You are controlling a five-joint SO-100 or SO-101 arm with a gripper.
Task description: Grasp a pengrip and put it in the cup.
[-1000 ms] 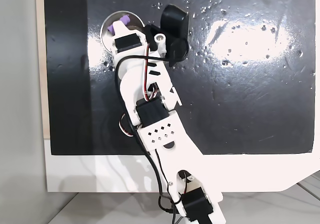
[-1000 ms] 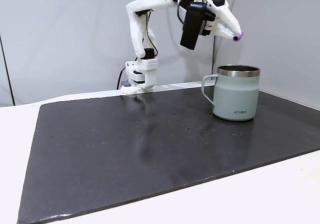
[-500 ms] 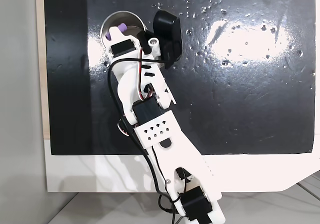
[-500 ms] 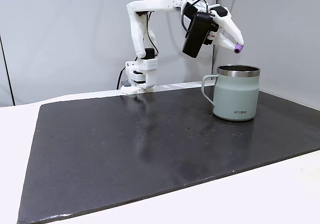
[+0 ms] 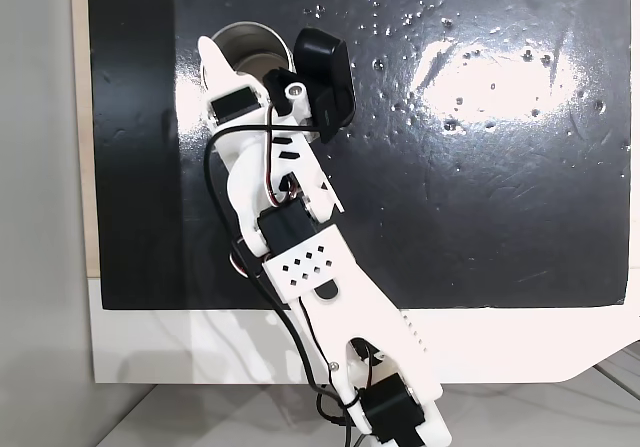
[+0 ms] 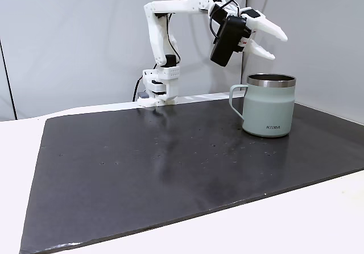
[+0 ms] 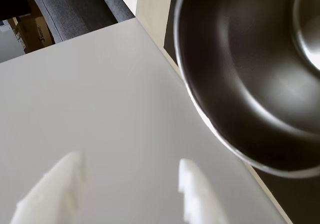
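Above the cup [image 6: 269,113], the white pincer [image 6: 273,46] hangs in the air with its two fingers spread wide and nothing between them. From the side fixed view, the cup stands upright on the black mat [image 6: 142,169], near the mat's far right corner, with its small handle [image 6: 235,101] pointing to the left. It is pale green outside with a shiny steel rim. The pincer's tips are over the cup's mouth but do not touch it. From the fixed view that looks down, the arm [image 5: 300,267] reaches up from the bench's near edge to the cup [image 5: 252,42] near the mat's [image 5: 480,167] far left corner, and one white finger [image 5: 210,59] lies over the cup's left rim. A black box [image 5: 322,82] on the arm sits just to the right of the cup. In the wrist view, two white fingertips [image 7: 50,191] stand apart at the bottom, and the steel inside of the cup [image 7: 250,73] is at the top right. I cannot see the pengrip anywhere, and I cannot tell if it is inside the cup.
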